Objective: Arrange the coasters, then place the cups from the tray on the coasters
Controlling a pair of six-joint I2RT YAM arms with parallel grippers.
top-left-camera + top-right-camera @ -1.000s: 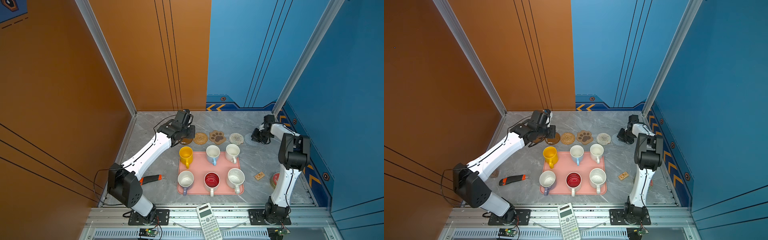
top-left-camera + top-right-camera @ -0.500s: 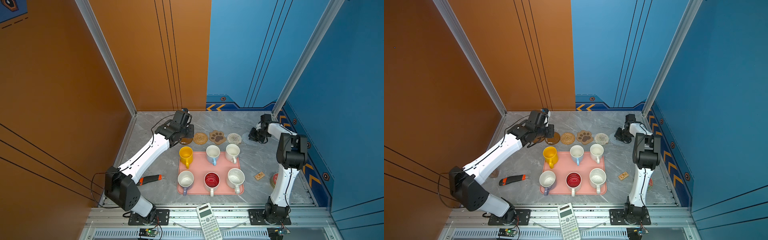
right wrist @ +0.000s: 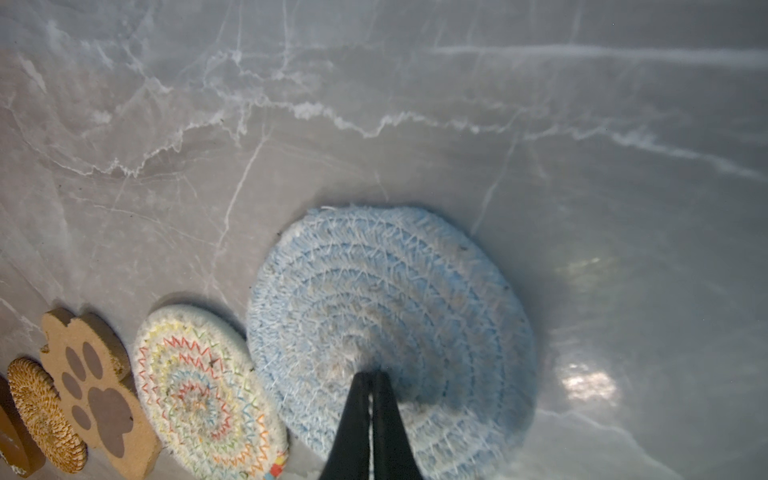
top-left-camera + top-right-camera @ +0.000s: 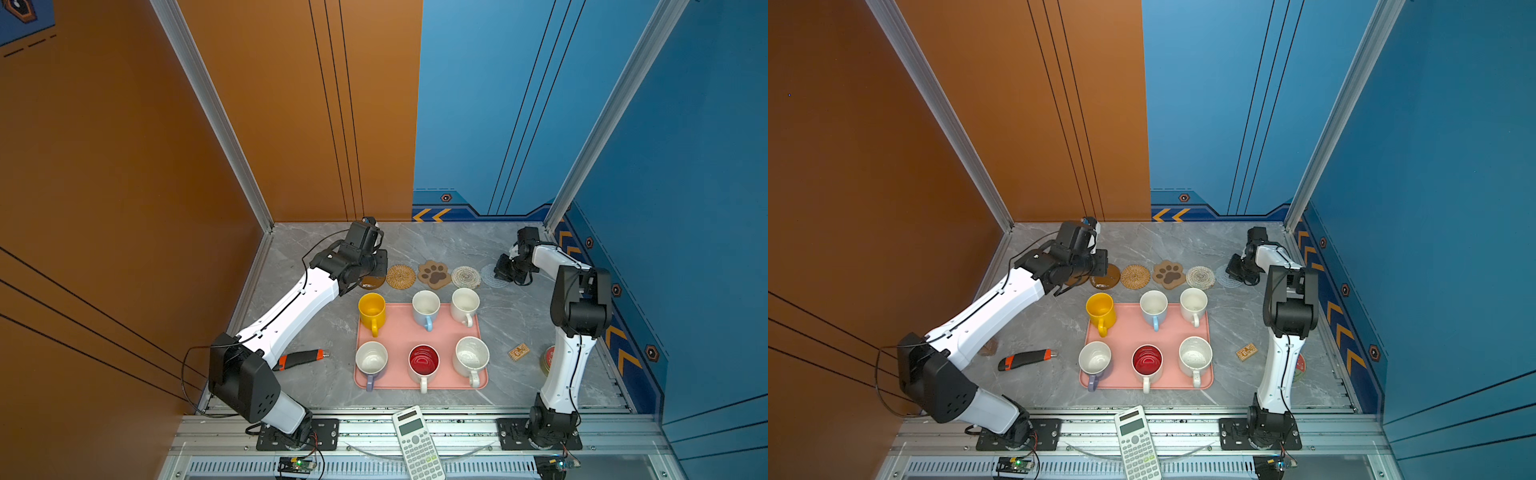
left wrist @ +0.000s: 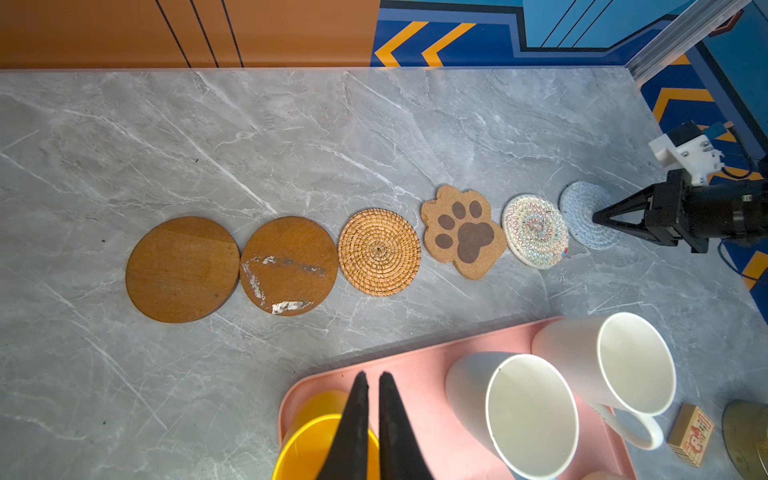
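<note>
Grey marbled tabletop (image 5: 291, 137) bears woven, wooden and paw-shaped coasters (image 5: 379, 252).

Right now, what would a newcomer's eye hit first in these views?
The pink tray in the middle of the grey table carries six mugs, the yellow mug and red-lined mug loudest. Behind it runs a row of six coasters, a paw coaster among them. The right pincer, shut, points at the pale-blue coaster ending that row; contact is unclear.
</note>
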